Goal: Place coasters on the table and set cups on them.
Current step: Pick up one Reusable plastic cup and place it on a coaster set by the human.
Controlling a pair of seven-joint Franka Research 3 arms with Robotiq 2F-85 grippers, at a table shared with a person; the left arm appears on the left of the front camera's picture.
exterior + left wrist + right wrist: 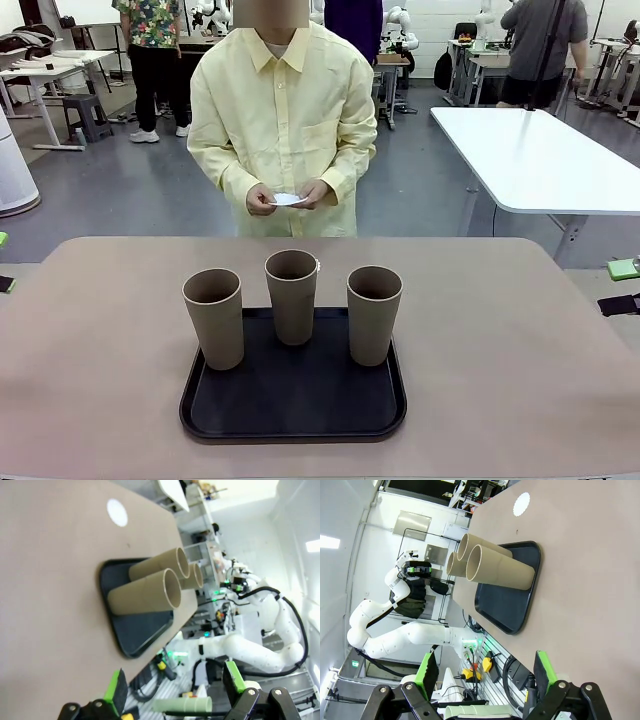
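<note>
Three brown-beige cups [292, 295] stand upright on a black tray [290, 415] near my side of the beige table [500, 350]. One white coaster [117, 512] [521, 503] lies flat on the table beyond the tray; in the front view the middle cup hides most of it. The person at the far side holds more white coasters [288, 199] in both hands above the table's edge. My left gripper [174, 680] and right gripper [486, 665] hang off the table's ends, both open with nothing between the fingers. A green pad [623, 268] of the right one shows at the front view's right edge.
Bare tabletop lies left and right of the tray and between it and the person. A white-topped table [540, 155] stands behind on the right. Each wrist view shows the other white arm [250, 650] [395, 635] farther off.
</note>
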